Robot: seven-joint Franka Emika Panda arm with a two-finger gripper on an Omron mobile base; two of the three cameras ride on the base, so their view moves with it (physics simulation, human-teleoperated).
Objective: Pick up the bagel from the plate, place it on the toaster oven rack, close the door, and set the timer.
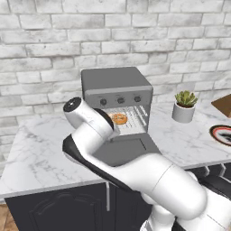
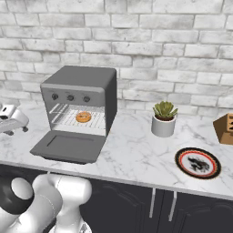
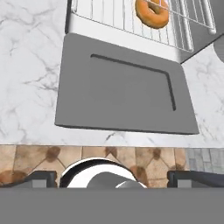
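Observation:
The orange-brown bagel (image 3: 152, 13) lies on the toaster oven rack (image 3: 109, 19), inside the oven in both base views (image 2: 83, 117) (image 1: 119, 118). The dark grey door (image 3: 122, 87) hangs fully open, flat over the counter (image 2: 70, 146). My gripper (image 3: 118, 178) hovers above the door's front edge and looks down on it. Its fingertips (image 3: 41, 178) stand wide apart with nothing between them, so it is open. The white hand (image 2: 11, 119) shows at the left edge of the right base view. The round plate (image 2: 198, 163) with the red-and-white rim sits bare, far to the right.
Three knobs (image 2: 70, 97) line the oven's front panel above the opening. A potted succulent (image 2: 164, 119) stands right of the oven and a wooden knife block (image 2: 225, 128) farther right. My own arm (image 1: 135, 167) covers part of the door in the left base view.

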